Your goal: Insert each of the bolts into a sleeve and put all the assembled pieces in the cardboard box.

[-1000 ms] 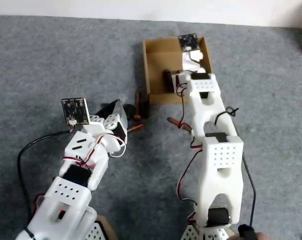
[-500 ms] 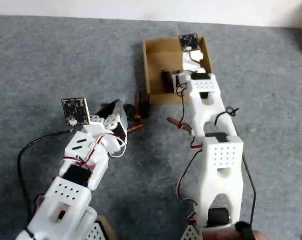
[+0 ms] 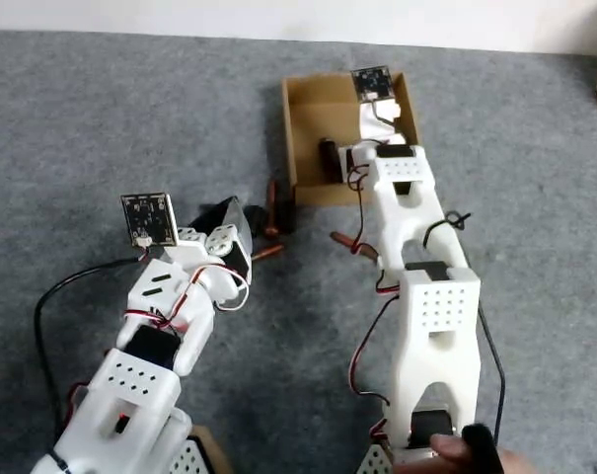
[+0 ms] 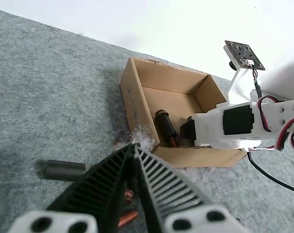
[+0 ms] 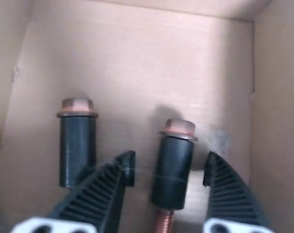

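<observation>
Table [image 3: 101,109]: grey carpet-like cover; white wall [image 4: 185,24] behind the cardboard box [image 3: 318,109].
Right tool [image 5: 169,162]: released, inside the box, straddling 1 of 2 assembled pieces [image 5: 77,143].
Left tool [image 4: 134,148]: clenched, outside the box, near a loose sleeve [image 4: 65,170] and bolts [image 4: 129,196].

Open carpet [image 3: 130,118] beside cardboard box [image 3: 290,138]; right arm [image 3: 407,197] across its near wall.

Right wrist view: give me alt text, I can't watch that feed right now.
The right tool is open, its fingers on either side of an assembled bolt-and-sleeve piece lying on the floor of the cardboard box. A second assembled piece lies alongside, outside the fingers.
</observation>
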`<action>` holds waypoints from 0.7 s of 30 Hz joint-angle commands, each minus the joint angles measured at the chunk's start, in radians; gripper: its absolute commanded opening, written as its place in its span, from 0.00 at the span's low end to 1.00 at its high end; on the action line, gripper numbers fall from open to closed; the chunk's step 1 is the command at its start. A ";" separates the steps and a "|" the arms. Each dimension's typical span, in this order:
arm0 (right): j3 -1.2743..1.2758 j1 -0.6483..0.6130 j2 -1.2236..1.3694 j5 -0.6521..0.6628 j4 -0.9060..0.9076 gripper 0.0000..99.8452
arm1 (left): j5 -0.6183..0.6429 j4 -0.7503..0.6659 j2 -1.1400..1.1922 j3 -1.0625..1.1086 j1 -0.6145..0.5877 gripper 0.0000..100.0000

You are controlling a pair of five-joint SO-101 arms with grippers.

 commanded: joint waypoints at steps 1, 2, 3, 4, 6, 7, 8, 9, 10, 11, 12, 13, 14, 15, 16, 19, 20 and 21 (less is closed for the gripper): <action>-0.044 0.007 -0.012 -0.008 -0.016 0.21 | -0.006 -0.023 -0.010 -0.008 -0.004 0.01; -0.045 0.007 -0.016 -0.008 -0.018 0.21 | -0.006 -0.023 -0.010 -0.008 -0.004 0.01; -0.047 0.007 -0.019 -0.008 -0.018 0.21 | -0.006 -0.023 -0.010 -0.008 -0.004 0.01; -0.059 0.005 -0.021 -0.008 -0.016 0.21 | -0.006 -0.023 -0.010 -0.008 -0.004 0.01; -0.105 -0.002 -0.019 -0.008 -0.007 0.21 | -0.006 -0.023 -0.010 -0.008 -0.004 0.01; -0.127 -0.002 -0.018 -0.008 0.012 0.21 | -0.006 -0.023 -0.010 -0.008 -0.004 0.01; -0.147 -0.005 -0.015 -0.008 0.044 0.21 | -0.006 -0.023 -0.010 -0.008 -0.004 0.01; -0.166 -0.007 -0.015 -0.008 0.076 0.21 | -0.006 -0.023 -0.010 -0.008 -0.004 0.01; -0.194 -0.010 -0.018 -0.008 0.110 0.21 | -0.006 -0.023 -0.010 -0.008 -0.004 0.01; -0.223 -0.015 -0.019 -0.008 0.147 0.21 | -0.006 -0.023 -0.010 -0.008 -0.004 0.01; -0.263 -0.016 -0.019 -0.008 0.188 0.21 | -0.006 -0.023 -0.010 -0.008 -0.004 0.01; -0.306 -0.016 -0.019 -0.008 0.232 0.21 | -0.006 -0.023 -0.010 -0.010 -0.004 0.01; -0.355 -0.016 -0.016 -0.008 0.280 0.21 | -0.006 -0.023 -0.010 -0.010 -0.004 0.01; -0.398 -0.016 -0.015 -0.008 0.325 0.21 | -0.006 -0.023 -0.010 -0.010 -0.004 0.01; -0.438 -0.016 -0.013 -0.008 0.366 0.21 | -0.006 -0.021 -0.010 -0.010 -0.004 0.01; -0.532 -0.018 -0.013 -0.008 0.469 0.21 | -0.002 -0.021 -0.010 -0.010 -0.004 0.01; -0.559 -0.018 -0.013 -0.008 0.496 0.21 | -0.002 -0.021 -0.008 -0.010 -0.002 0.01; -0.581 -0.018 -0.013 -0.008 0.519 0.21 | -0.002 -0.021 -0.008 -0.010 -0.002 0.01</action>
